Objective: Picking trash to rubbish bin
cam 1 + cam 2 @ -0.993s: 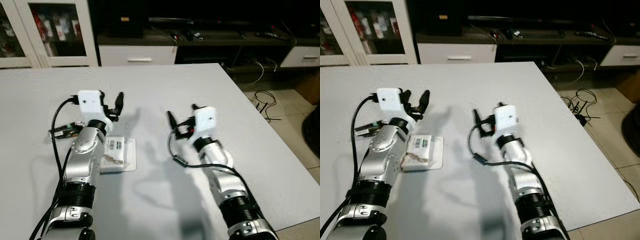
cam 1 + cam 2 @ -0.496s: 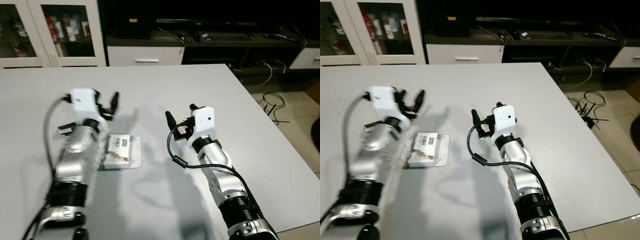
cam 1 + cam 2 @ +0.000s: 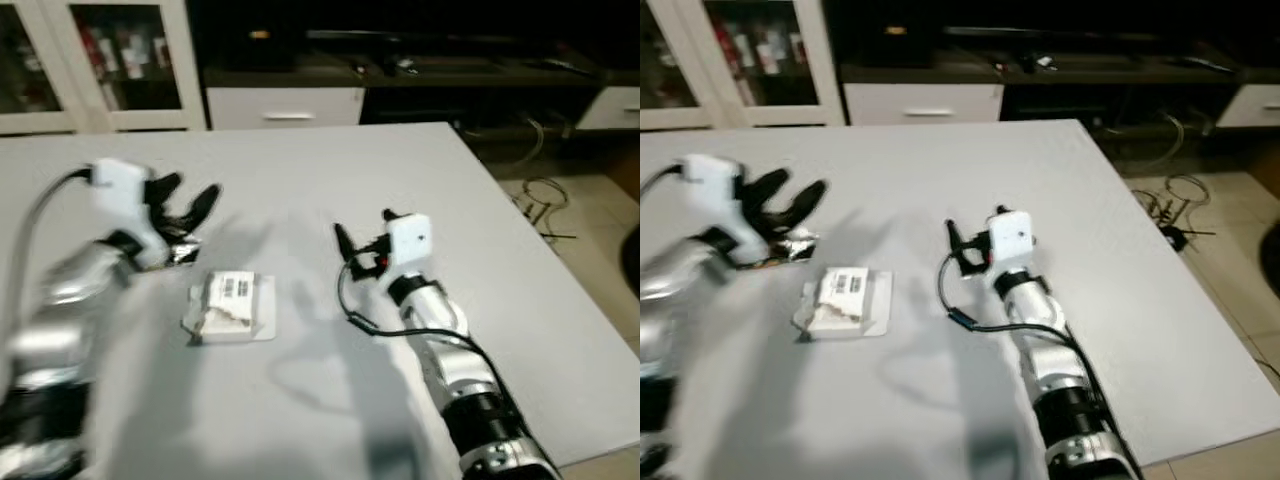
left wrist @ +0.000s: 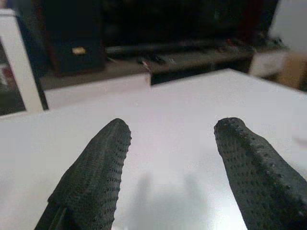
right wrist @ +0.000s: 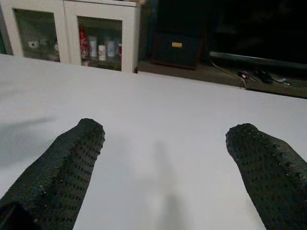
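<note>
Left fingers [image 3: 190,200] spread, just beyond wrapper [image 3: 231,306]

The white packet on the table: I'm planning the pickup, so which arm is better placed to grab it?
Probably the left. The left gripper, fingers open, hovers just beyond the white packet on the table, nearly above it. The right gripper, also open, sits farther off to the packet's right.

A broad pale grey table [image 3: 300,170] bears a flat white labelled packet [image 3: 231,306] toward its left; a shiny wrapper also rests there.
</note>
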